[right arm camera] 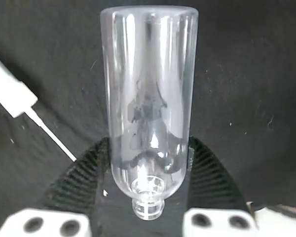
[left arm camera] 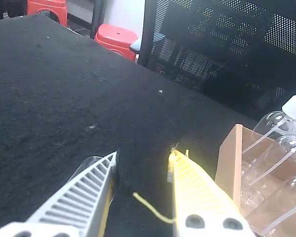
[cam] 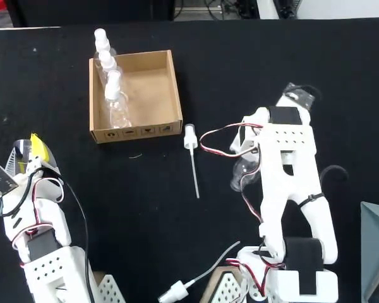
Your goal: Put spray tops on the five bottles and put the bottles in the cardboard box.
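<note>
Three capped bottles [cam: 117, 107] are lying in the box [cam: 175, 95]. The right gripper [right arm camera: 148, 143] is holding a fourth bottle [right arm camera: 148, 74], with no top yet. One loose top [cam: 190, 137] is waiting near it on the counter [cam: 240, 76]. The left gripper [left arm camera: 143, 157] is sitting partly open, empty.

On the table [cam: 271, 63], the cardboard box [cam: 153, 95] is set far left, ahead of the left hand [left arm camera: 143, 160]. Three bottles [cam: 117, 107] are lined along its left wall (the farthest overhangs the rim). A spray top [cam: 190, 140] is laid between the box and the bottle [right arm camera: 148, 74] held in the right hand [right arm camera: 149, 148]. A second spray top [cam: 175, 292] is laid at the near edge.
</note>
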Motion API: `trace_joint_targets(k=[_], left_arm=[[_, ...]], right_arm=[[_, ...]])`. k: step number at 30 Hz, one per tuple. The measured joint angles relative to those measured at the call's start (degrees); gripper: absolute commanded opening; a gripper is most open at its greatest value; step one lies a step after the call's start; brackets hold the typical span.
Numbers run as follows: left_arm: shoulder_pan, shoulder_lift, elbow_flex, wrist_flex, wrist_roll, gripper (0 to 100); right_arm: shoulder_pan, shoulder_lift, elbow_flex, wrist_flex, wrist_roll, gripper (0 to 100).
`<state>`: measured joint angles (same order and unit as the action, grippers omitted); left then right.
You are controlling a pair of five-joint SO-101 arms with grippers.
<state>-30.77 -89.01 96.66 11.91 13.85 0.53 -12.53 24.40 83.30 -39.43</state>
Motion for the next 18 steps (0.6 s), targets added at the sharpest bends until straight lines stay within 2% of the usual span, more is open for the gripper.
trace_joint_targets(k=[10, 18], left_arm=[[0.0, 0.0, 0.0, 0.0, 0.0, 15], [0.0, 0.0, 0.0, 0.0, 0.0, 15]], right_arm=[[0.0, 0.0, 0.0, -4.48, -19.6, 11.0], [0.0, 0.0, 8.62, -15.47, -31.65, 11.0]])
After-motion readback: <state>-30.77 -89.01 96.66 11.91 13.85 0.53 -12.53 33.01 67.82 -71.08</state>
